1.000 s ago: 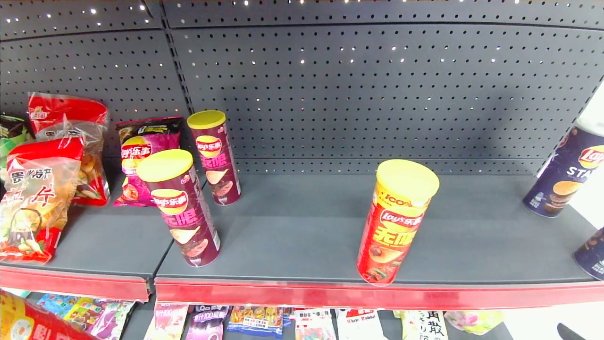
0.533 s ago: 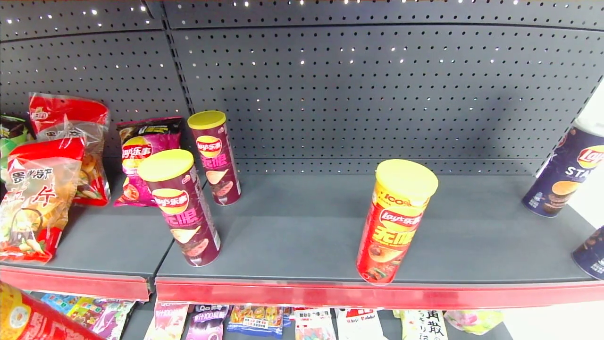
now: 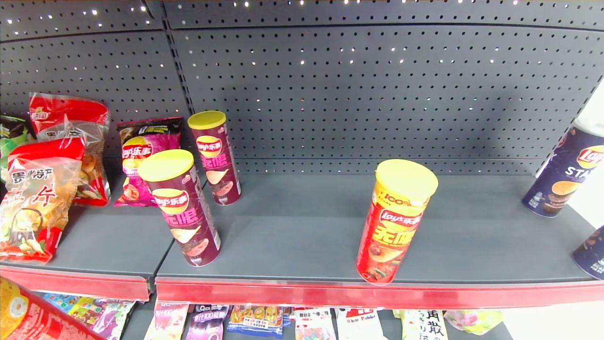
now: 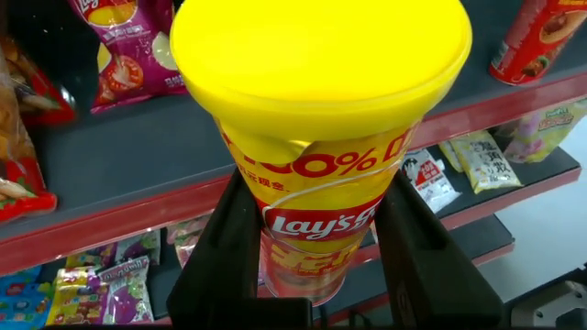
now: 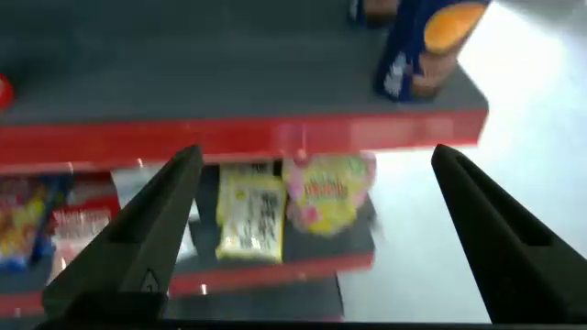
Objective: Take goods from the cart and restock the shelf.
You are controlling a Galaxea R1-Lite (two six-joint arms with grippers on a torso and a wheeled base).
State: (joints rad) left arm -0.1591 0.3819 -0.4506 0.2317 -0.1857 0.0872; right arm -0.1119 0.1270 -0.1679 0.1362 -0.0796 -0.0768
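L gripper (image 4: 321,266) is clamping 1 red can (image 4: 321,55) low-left, below the grey shelf (image 3: 306,236) (red front lip, pegboard back) that's carrying 1 shelved red can (image 3: 396,222), 2 maroon cans (image 3: 181,208) (image 3: 214,156) and 2 navy cans (image 3: 561,174) (image 3: 590,252), while R gripper (image 5: 316,156) is gaping wide.

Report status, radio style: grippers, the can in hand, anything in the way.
Left gripper shut on yellow-lidded can. Right gripper open, holding nothing. Near maroon can and red can stand apart at shelf front.
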